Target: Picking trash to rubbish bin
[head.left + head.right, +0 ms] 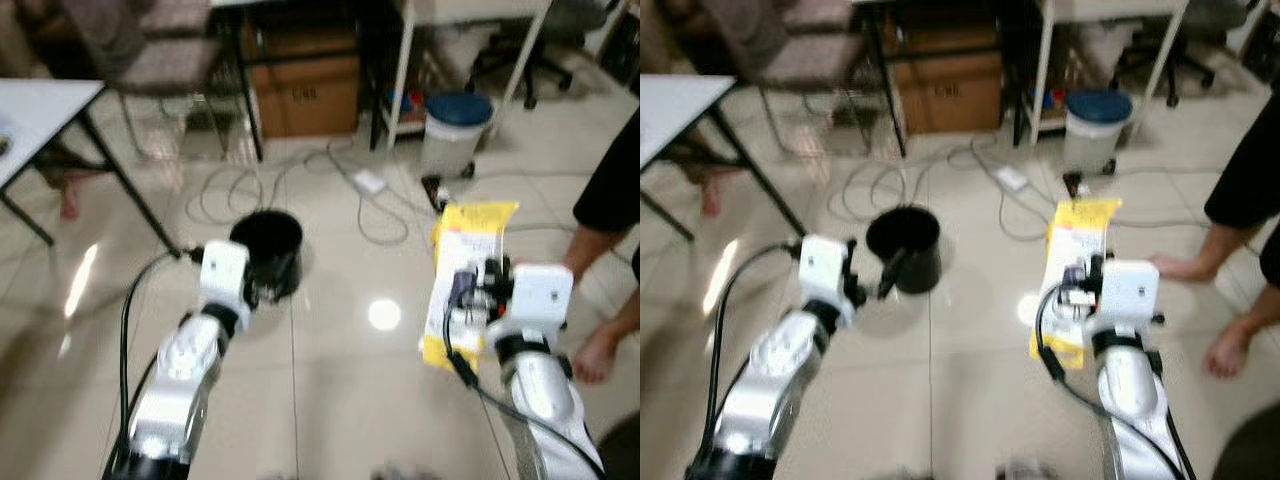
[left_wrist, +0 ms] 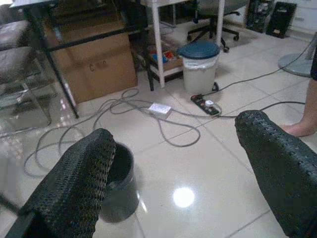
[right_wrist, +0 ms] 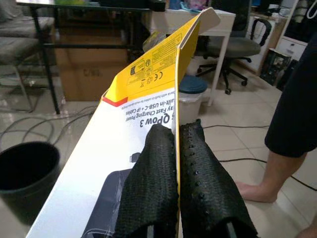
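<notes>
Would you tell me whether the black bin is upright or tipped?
Upright: the bin stands on the floor with its open mouth facing up.

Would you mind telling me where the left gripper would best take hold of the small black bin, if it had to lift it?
Probably the rim. The black bin stands upright on the floor with its mouth open upward, so its thin top edge is the part two fingers can straddle. The left gripper, open, is still above and short of the rim; coming down from above on that near side seems simplest.
</notes>
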